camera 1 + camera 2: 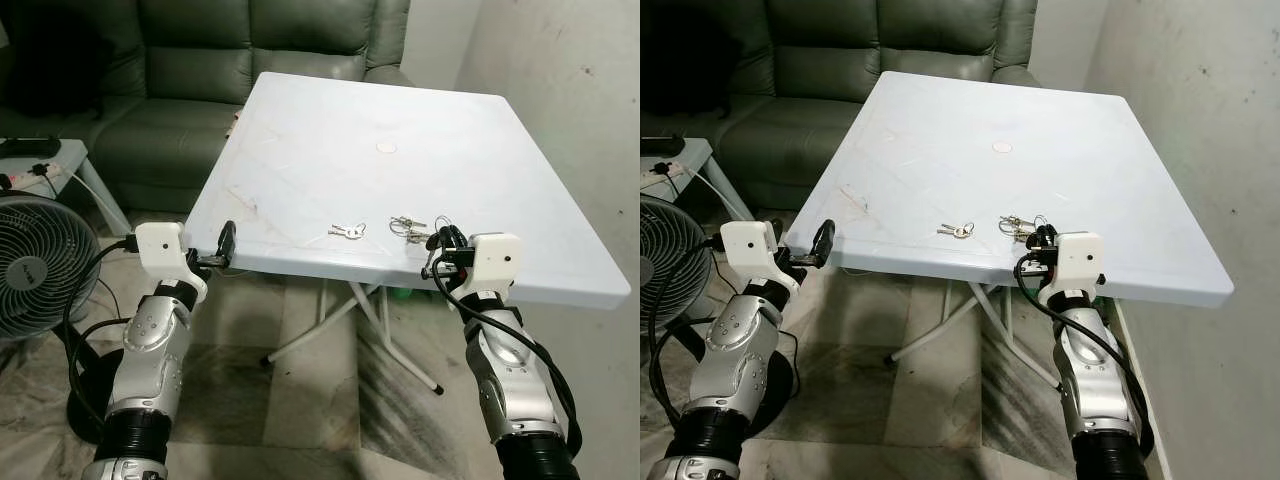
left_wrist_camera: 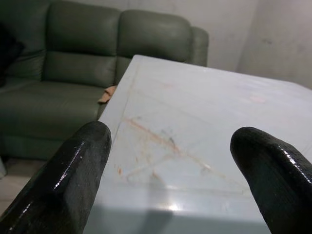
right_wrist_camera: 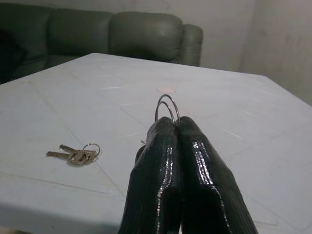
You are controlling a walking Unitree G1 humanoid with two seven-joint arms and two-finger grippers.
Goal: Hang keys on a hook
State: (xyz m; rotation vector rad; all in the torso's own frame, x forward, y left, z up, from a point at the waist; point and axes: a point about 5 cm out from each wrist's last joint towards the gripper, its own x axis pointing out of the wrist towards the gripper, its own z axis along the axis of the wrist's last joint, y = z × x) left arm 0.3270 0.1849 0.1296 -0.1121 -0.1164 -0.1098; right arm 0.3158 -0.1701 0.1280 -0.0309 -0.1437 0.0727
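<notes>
Right wrist view has the right gripper [image 3: 176, 127] pinched shut on a key ring [image 3: 166, 107] above the white table [image 1: 500, 160], so pickup's underway; next it needs lifting toward a hook.

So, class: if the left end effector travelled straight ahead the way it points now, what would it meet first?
Probably the green sofa beyond the white plastic folding table: the open left end effector faces it from above tabletop height, so it should pass over the table first.
</notes>
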